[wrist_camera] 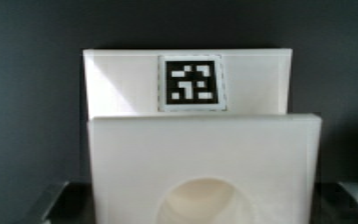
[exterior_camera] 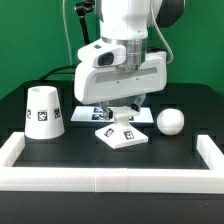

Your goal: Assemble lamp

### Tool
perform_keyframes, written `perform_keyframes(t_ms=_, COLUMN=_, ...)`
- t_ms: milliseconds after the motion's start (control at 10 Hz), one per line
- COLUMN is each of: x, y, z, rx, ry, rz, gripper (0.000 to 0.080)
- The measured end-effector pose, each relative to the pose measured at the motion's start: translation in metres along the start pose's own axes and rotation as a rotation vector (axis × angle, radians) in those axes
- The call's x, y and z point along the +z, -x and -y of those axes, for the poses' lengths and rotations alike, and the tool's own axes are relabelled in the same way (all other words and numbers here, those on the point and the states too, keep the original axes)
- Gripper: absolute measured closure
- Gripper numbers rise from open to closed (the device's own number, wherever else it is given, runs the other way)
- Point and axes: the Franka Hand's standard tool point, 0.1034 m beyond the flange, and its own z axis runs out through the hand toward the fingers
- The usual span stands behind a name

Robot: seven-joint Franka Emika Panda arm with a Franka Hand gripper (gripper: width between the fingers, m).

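Where the shade [exterior_camera: 44,109] stands: on the exterior view's left of the black table [exterior_camera: 60,152], upright on its wide end with the narrow end up. 1 tag faces the camera, and the shade is well apart from the arm.
Bulb [exterior_camera: 170,121]: on the exterior view's right, resting on the table near the base but not touching it. Only its ball shows clearly.
Marker board [exterior_camera: 88,114]: flat on the table on the far side of the claw.
In the way: in the exterior view the claw's fingers and the base hide part of the marker board.
Claw [exterior_camera: 121,121]: pointing straight down over the base with its jaws spread wide and most likely holding it. In the wrist view its 2 dark fingertips [wrist_camera: 55,205] show at either side of the base. Most likely they touch it.
Base [exterior_camera: 122,136]: flat at the middle of the table, directly under the claw, with 1 corner turned toward the near rim. The wrist view shows the base tag [wrist_camera: 190,82] on its wide lower plate and a rounded hollow [wrist_camera: 208,193] in the closer white part.
Rim [exterior_camera: 110,180]: a low white wall along the near side and up both sides of the table.
Open room: bare black table lies between shade and base, between base and bulb, and between base and near rim.
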Motion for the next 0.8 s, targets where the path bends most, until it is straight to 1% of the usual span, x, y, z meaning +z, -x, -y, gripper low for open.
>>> perform_keyframes(t_ms=100, x=-0.001, y=-0.009, z=-0.002, rx=0.0, ry=0.003, rz=-0.006, gripper=0.0265)
perform_keyframes(t_ms=500, x=-0.007, y=-0.063, z=-0.022, rx=-0.014, ry=0.023, rz=-0.058, gripper=0.0265)
perform_keyframes(t_ms=700, x=-0.01, y=-0.089, z=-0.03, rx=-0.02, ry=0.03, rz=-0.081, gripper=0.0265)
perform_keyframes(t_ms=800, x=-0.011, y=-0.097, z=-0.032, rx=-0.038, ry=0.036, rz=-0.095, gripper=0.0265)
